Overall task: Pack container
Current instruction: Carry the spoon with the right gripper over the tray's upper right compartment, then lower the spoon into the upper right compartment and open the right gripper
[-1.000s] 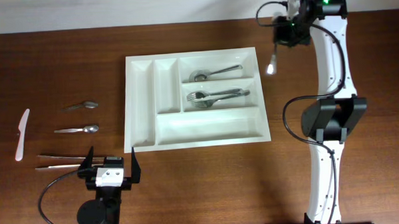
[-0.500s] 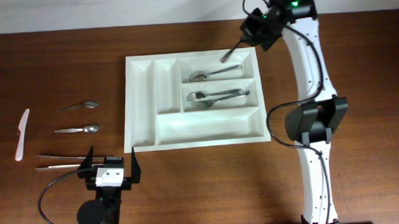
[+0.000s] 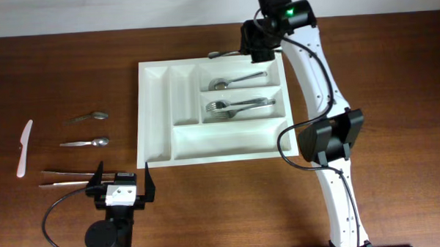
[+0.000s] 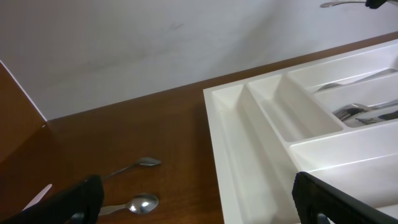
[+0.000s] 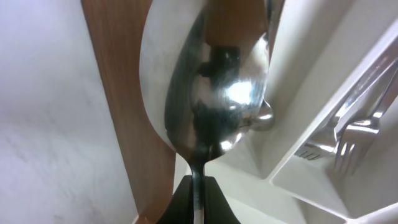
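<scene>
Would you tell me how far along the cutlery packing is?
Done: a spoon and forks lie in two long compartments of the white cutlery tray. In hand: the right gripper holds a second spoon by the tray's far edge. Left: two spoons, a plastic knife and two long metal pieces on the table; the left gripper is open and empty.

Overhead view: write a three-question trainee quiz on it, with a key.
1. True or false: the right gripper is shut on a spoon.
2. In the overhead view, which long compartment of the tray holds the forks? A: top; B: middle; C: bottom.
3. How many loose spoons lie on the table left of the tray?
Key: 1 true; 2 B; 3 two.
</scene>
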